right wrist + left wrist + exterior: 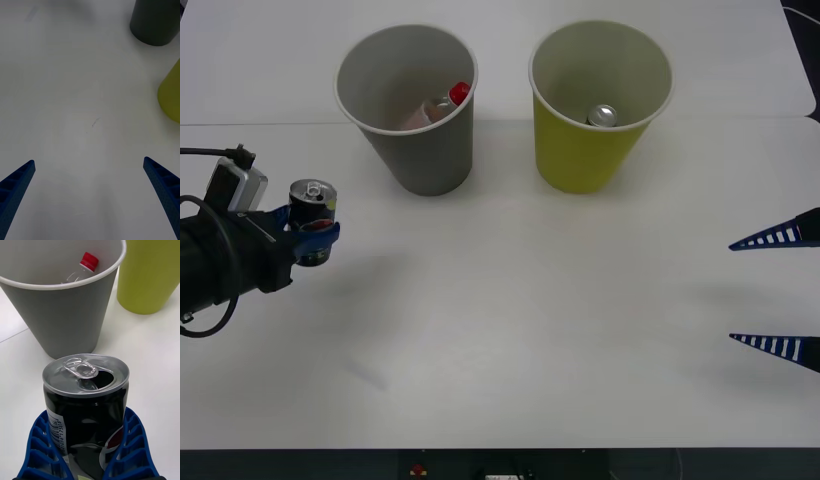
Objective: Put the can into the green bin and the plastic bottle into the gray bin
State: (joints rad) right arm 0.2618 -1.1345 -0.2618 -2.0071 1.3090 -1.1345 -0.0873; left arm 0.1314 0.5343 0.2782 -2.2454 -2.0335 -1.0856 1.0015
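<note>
1. We have the can (312, 205) clamped upright in our left tool (308, 238), well off to the left side of the surface (510, 340); the blue ribbed fingers (43, 442) wrap its lower half, and the opened top with its pull-tab faces up.
2. The gray bin (420, 150) stands just beyond and to the right of the held can. The plastic bottle (442, 105) already lies inside it, red cap uppermost, so that half of the job looks finished.
3. The green bin (595, 150) stands further right, beside the gray one with a gap between them. Something round with a silver top (602, 115) rests at its bottom; it seems to be another can, though from above we cannot be sure.
4. Our right tool (778, 290) waits at the right edge of the surface, fingers spread wide, holding nothing, with bare surface below it.
5. We judge the step in hand to be carrying the can toward the green bin.
6. The next move calls for raising the can above rim height, carrying it right past the gray bin without clipping its rim, centring it over the green bin's mouth and only then letting go.
</note>
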